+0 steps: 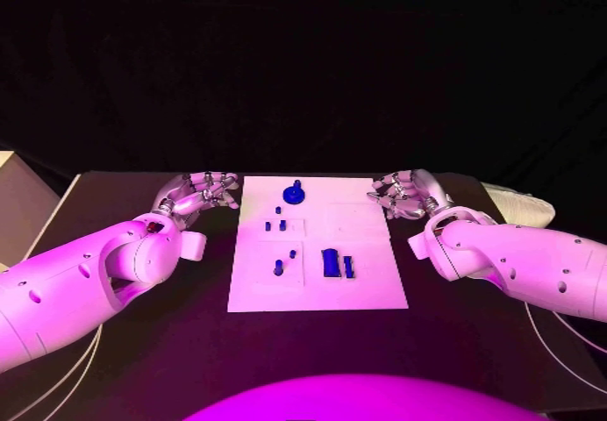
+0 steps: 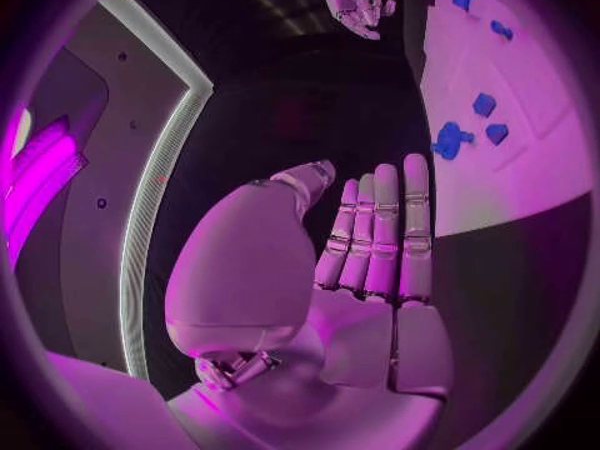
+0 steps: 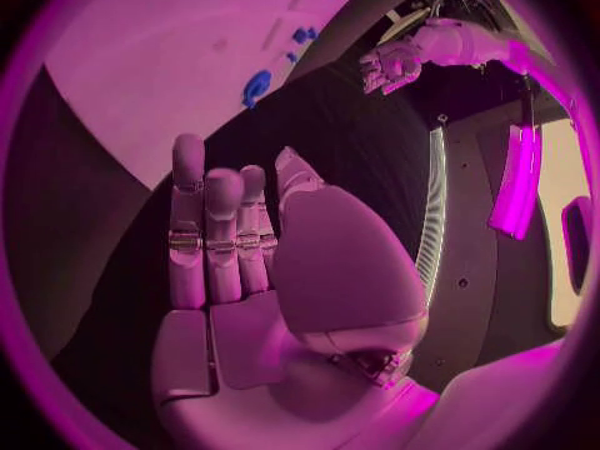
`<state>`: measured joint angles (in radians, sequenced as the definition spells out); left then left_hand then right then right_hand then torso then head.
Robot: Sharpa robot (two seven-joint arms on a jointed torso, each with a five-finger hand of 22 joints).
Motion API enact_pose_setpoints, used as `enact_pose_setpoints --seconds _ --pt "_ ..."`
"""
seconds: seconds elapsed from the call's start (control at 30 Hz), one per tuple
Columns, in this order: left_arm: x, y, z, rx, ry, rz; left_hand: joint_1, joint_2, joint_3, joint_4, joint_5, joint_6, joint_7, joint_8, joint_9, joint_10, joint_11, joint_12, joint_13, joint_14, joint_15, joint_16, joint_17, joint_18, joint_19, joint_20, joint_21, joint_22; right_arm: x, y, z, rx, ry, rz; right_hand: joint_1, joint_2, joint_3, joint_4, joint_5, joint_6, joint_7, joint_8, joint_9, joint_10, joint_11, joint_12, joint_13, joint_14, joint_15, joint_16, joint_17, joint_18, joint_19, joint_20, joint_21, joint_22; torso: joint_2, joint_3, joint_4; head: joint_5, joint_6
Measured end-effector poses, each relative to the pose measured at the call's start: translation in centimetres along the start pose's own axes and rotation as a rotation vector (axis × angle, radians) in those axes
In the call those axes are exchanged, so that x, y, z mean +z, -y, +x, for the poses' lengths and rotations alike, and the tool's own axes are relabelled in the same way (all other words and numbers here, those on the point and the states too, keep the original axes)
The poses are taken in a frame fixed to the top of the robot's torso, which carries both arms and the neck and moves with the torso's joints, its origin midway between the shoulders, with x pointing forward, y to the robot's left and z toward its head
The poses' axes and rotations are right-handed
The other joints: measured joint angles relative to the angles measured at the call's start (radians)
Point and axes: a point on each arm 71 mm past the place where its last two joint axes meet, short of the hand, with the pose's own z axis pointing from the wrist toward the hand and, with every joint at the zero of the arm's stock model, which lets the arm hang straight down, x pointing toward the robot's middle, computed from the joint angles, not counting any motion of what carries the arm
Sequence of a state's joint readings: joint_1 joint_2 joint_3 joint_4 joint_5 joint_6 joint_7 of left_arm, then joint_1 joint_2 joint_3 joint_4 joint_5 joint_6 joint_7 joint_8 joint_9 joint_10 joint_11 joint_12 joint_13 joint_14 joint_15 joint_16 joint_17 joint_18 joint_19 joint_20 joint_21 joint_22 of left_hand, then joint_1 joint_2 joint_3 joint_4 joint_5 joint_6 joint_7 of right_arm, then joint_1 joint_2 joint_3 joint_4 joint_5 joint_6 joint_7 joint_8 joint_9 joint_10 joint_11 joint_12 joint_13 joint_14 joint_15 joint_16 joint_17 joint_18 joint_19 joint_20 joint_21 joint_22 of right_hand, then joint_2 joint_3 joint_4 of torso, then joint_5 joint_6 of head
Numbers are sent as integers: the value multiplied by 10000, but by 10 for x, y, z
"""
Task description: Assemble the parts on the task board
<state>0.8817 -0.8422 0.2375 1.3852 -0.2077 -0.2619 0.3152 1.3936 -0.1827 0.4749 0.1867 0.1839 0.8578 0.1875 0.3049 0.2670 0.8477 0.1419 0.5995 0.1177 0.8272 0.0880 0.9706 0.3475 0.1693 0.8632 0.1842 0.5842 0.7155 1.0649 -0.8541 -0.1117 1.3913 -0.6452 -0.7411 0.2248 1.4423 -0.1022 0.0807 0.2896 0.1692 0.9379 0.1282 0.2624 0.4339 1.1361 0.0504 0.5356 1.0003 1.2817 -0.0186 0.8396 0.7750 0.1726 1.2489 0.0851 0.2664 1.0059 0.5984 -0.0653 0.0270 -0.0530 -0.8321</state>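
The white task board (image 1: 367, 289) lies in the middle of the black table. On it sit several small blue parts: a round knobbed piece (image 1: 295, 194) at the far end, small pegs (image 1: 276, 225) midway, and an upright block (image 1: 330, 262) near the front. My left hand (image 1: 203, 193) hovers beside the board's far left corner, fingers straight and together, holding nothing (image 2: 375, 240). My right hand (image 1: 405, 195) hovers by the far right corner, partly curled and empty (image 3: 225, 240). The left wrist view shows the board (image 2: 500, 150) and the knobbed piece (image 2: 448, 140) beyond the fingertips.
A pale object (image 1: 525, 207) lies at the table's far right edge. A light box edge (image 1: 10, 184) stands at the far left. Black table (image 1: 152, 351) surrounds the board on all sides.
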Motion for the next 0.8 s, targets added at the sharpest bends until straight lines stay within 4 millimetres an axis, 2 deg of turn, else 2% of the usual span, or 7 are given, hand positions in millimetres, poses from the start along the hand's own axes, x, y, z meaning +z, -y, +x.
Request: enact_pose_setpoints --seconds 0.07,0.27,0.4,0.5,0.63,0.7,0.8 --pt "4 -2 -3 -37 244 186 81 -3 25 80 0 0 0 110 0 480 19 -789 -424 -68 77 -1299 -559 1 -193 186 -749 -484 11 3 -5 343 236 54 339 49 375 -8 -119 -85 93 -109 -88 -453 136 -1154 -1108 -676 148 -1164 -529 -2 -458 135 -703 -620 -64 -6 -12 35 157" --pt "17 -4 -11 -52 984 646 255 -70 95 260 0 -358 -215 -175 -224 1056 389 -3131 -541 -302 594 -4720 -1574 0 -984 763 -3131 -2213 32 9 -8 1439 391 236 456 -532 1969 -44 -264 -14 475 -709 -537 -180 635 -4171 -5574 -1625 771 -4551 -2238 -2 -1527 847 -2030 -3233 -228 -6 -12 146 528" --pt "22 -4 -13 -57 1277 823 192 -12 -180 159 -40 -591 -257 -496 -479 987 454 -4191 -562 -657 746 -6110 -1905 -1 -1318 899 -4187 -3220 38 9 -6 1965 289 261 112 -777 2588 -183 -333 -201 507 -1025 -829 61 688 -4657 -7229 -1560 917 -5676 -3087 -4 -1736 903 -2040 -4799 -290 12 -1 174 647" --pt "21 -5 -13 -28 1274 785 -1270 629 -1723 -521 -644 -3247 -795 -1360 -1220 -2187 -169 -4846 -770 -3204 216 -7373 -2444 -522 -3776 -9 -4792 -4579 37 9 -6 1993 281 274 -1463 -183 1479 -1135 -815 -3350 -80 -1593 -2036 -1160 290 -4911 -8268 -2757 663 -6663 -4719 -533 -3011 312 -2267 -6678 -290 12 0 175 650" --pt "20 -6 -6 43 1127 704 -3221 1210 -3188 -1174 -1223 -5825 -1313 -2177 -1923 -5234 -773 -5403 -969 -5661 -319 -8505 -2942 -1099 -6127 -898 -5303 -5829 34 1 -1 2272 221 227 -3449 400 369 -1981 -1237 -6268 -669 -2094 -3150 -4599 -95 -5127 -9112 -6141 429 -7505 -6186 -1122 -7167 -251 -2456 -8316 -298 42 -12 193 762" --pt "19 -4 2 59 998 700 -4001 1368 -3591 -1357 -1381 -6541 -1460 -2402 -2118 -6079 -945 -5557 -1020 -6339 -464 -8817 -3081 -1175 -6777 -1145 -5443 -6172 32 -6 4 2535 149 173 -4263 570 72 -2244 -1363 -7099 -833 -2231 -3468 -6349 -203 -5149 -9351 -7871 366 -7743 -6604 -1196 -8577 -409 -2481 -8782 -314 84 -29 221 893" --pt "17 0 18 119 806 692 -6867 1557 -4054 -1563 -1569 -7358 -1626 -2655 -2337 -7038 -1138 -5737 -1084 -7112 -633 -9175 -3238 -1329 -7518 -1429 -5605 -6564 26 -21 15 3175 -19 77 -6795 750 -260 -2526 -1491 -8013 -1010 -2384 -3817 -8344 -322 -5227 -9612 -9844 295 -8002 -7063 -1424 -10142 -586 -2532 -9295 -343 157 -61 271 1127"
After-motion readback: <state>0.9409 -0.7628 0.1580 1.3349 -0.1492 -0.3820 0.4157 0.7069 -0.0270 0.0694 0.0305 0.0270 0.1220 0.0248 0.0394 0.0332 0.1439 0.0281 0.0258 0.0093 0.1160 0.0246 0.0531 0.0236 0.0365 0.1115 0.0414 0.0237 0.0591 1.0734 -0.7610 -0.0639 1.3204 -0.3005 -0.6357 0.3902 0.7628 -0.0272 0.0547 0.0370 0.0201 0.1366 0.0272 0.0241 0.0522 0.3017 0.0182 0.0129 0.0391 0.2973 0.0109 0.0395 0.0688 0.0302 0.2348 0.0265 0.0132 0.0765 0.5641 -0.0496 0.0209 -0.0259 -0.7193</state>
